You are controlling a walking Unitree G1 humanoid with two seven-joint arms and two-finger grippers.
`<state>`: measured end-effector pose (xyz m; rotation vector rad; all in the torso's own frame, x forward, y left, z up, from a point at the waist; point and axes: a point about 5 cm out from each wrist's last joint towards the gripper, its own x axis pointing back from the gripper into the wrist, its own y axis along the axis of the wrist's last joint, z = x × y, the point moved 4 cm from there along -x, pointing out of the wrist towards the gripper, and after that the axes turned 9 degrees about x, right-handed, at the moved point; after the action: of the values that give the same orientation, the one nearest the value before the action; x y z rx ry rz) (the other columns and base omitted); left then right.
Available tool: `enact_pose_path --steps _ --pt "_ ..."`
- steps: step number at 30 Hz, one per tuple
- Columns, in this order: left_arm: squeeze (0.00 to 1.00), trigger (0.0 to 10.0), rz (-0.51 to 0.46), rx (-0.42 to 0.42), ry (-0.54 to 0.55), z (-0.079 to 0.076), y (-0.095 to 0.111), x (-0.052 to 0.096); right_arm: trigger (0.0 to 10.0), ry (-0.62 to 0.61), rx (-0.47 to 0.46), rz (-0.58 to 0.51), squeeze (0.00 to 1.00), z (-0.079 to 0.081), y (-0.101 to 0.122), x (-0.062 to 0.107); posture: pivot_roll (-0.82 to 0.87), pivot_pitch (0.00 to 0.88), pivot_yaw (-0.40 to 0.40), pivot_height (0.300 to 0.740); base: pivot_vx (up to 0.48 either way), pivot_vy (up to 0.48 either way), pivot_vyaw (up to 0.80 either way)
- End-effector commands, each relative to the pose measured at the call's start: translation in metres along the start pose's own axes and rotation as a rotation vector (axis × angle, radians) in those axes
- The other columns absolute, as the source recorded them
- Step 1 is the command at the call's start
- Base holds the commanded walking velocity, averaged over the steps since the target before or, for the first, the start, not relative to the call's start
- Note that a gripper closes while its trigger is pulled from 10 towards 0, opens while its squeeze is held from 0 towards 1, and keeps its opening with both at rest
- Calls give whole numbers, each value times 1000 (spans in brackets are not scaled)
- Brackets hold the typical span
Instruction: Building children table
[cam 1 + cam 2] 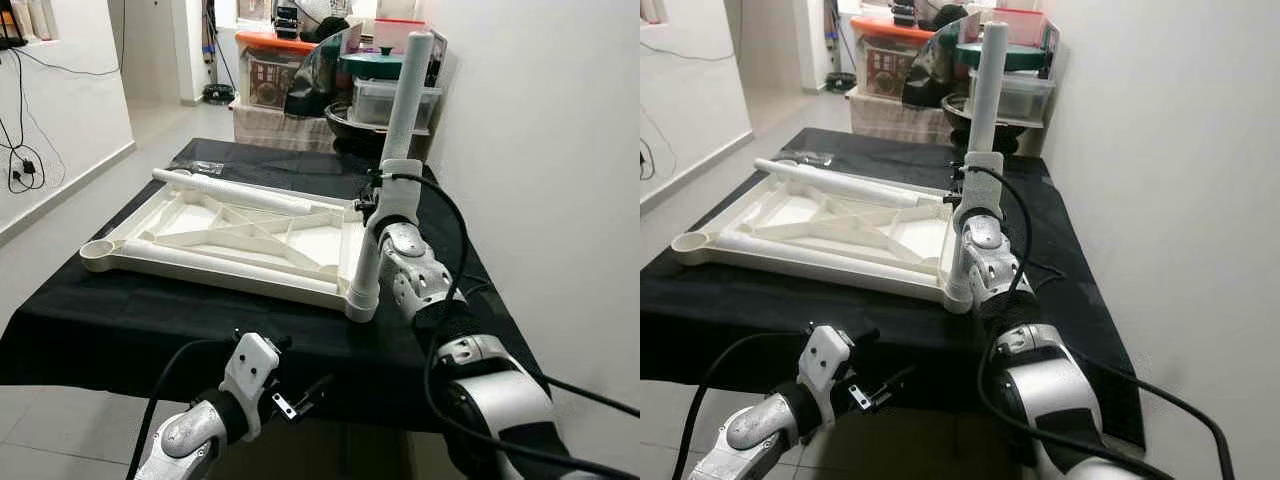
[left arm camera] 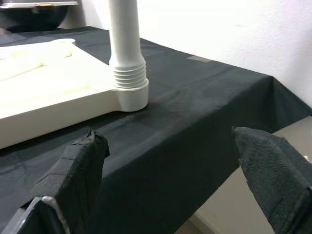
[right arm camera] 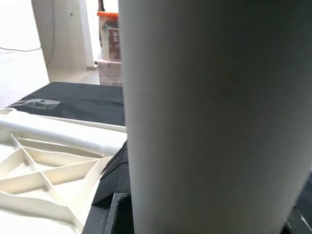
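Left gripper (image 1: 300, 398): nearest the camera, hanging low off the near edge of the bench; its fingers (image 2: 80, 168) are spread wide and hold nothing.
Right gripper (image 1: 385, 185): raised over the near right corner of the tabletop, wrapped around the standing leg about halfway up. In the right wrist view the leg sits right up against the camera, so I judge the fingers pinched on it, though the fingertips themselves are hidden.
Standing leg (image 1: 400, 110): a white tube, upright with a slight lean, its ribbed threaded end seated in the corner socket (image 2: 130, 95).
Tabletop (image 1: 230, 240): cream plastic, lying underside up on the black cloth (image 1: 120, 320), its ribs showing.
Spare legs: one leg (image 1: 235, 190) lies along the far rim and another (image 1: 220, 265) along the near rim, both loose.
Empty socket (image 1: 98, 253): open at the near left corner.
Step in hand: I judge it to be screwing this leg home.
Doing it well: keep the tube square to the socket so the threads do not cross, turn in short regrips, and press down lightly.
Risk: the tabletop is light and may spin or slide on the cloth; the free left gripper could steady the rim.
Wall (image 1: 540, 150): close on the right, so elbow room is tight.
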<state>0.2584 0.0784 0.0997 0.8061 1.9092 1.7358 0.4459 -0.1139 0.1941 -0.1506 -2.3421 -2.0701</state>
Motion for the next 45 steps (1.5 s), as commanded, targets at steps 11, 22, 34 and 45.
enact_pose_path --steps 11,22,34,45 --pt "0 10000 -7 -3 5 0 0 -3 0 -179 -53 274 0 -32 -62 4 -3 0 -123 740 0 0 0" --pt "0 10000 -10 0 3 -1 0 -4 0 -336 -145 215 0 -60 -38 -1 -9 0 -126 740 0 0 0" --pt "0 10000 -10 -5 8 1 0 -3 0 -290 -112 129 0 -43 -24 -2 -8 0 -121 740 0 0 0" --pt "0 10000 -8 -6 10 1 -1 -3 0 -253 -63 85 0 -33 -28 2 -1 0 -119 740 0 0 0"
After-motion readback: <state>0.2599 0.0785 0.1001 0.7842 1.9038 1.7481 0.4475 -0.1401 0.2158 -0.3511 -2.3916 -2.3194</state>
